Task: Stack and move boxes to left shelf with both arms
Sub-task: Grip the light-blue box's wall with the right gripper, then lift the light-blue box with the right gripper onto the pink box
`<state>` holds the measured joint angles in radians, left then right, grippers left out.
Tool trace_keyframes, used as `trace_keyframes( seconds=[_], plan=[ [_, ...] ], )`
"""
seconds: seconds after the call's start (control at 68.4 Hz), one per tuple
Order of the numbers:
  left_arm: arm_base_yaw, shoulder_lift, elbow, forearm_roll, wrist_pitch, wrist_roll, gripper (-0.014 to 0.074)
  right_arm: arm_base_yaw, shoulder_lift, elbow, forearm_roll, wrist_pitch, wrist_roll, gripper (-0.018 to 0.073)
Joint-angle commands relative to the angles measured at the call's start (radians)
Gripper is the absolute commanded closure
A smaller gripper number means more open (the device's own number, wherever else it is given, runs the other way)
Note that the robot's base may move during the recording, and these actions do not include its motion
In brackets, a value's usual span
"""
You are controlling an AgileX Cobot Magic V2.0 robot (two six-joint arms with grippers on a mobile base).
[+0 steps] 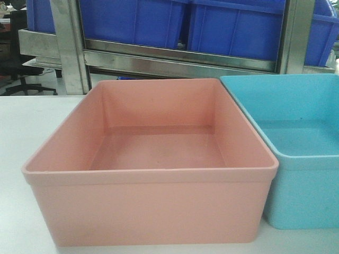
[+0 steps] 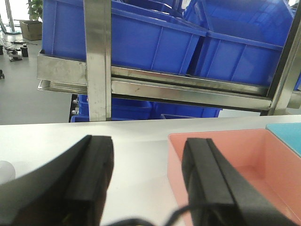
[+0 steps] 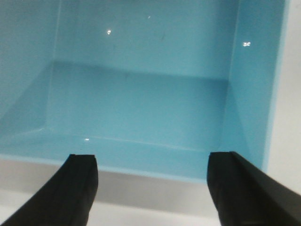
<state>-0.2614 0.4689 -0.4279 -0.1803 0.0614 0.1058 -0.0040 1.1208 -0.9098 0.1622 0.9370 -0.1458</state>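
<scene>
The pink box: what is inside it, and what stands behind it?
Nothing shows inside the pink box: its floor is bare, though the near wall hides the floor's front strip. Behind it stands a steel rack holding blue bins; the box covers whatever is lower.

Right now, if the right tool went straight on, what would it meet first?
The blue tub: the open right tool faces its near rim. Depth is unclear, so it might clear the rim and reach the inside wall instead.

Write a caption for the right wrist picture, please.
Open right tool poised at the near rim of the empty blue box.
</scene>
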Motion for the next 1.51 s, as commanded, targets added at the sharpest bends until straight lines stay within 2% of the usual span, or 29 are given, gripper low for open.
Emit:
trace_keyframes(
  seconds=[0.0,0.132,0.366,0.731,0.848,1.112,1.17,1.492],
  plan=[
    [0.002,0.004,-0.03,-0.009,-0.081,0.001,0.0334,-0.048,0.063,-0.113,-0.011,-0.007,-0.026,-0.0023],
    [0.002,0.004,-0.03,-0.009,-0.081,0.001,0.0334,-0.121,0.192,-0.259,-0.011,0.003,-0.077,-0.0023],
    [0.002,0.004,-0.03,-0.009,-0.081,0.001,0.0334,-0.174,0.417,-0.463,-0.011,0.012,-0.113,-0.0023],
    [0.002,0.004,-0.03,-0.009,-0.081,0.001,0.0334,-0.175,0.672,-0.507,-0.011,-0.044,-0.137,-0.0016],
    [0.002,0.004,-0.03,-0.009,-0.081,0.001,0.0334,-0.175,0.702,-0.507,-0.011,-0.046,-0.137,0.0071],
    [0.002,0.004,-0.03,-0.009,-0.081,0.001,0.0334,-0.183,0.71,-0.509,-0.011,-0.038,-0.137,0.0524],
    [0.002,0.004,-0.03,-0.009,-0.081,0.001,0.0334,-0.192,0.707,-0.51,-0.011,-0.032,-0.137,0.05],
    [0.002,0.004,-0.03,-0.009,-0.081,0.001,0.0334,-0.276,0.604,-0.595,0.028,0.026,-0.137,0.0503]
  ],
)
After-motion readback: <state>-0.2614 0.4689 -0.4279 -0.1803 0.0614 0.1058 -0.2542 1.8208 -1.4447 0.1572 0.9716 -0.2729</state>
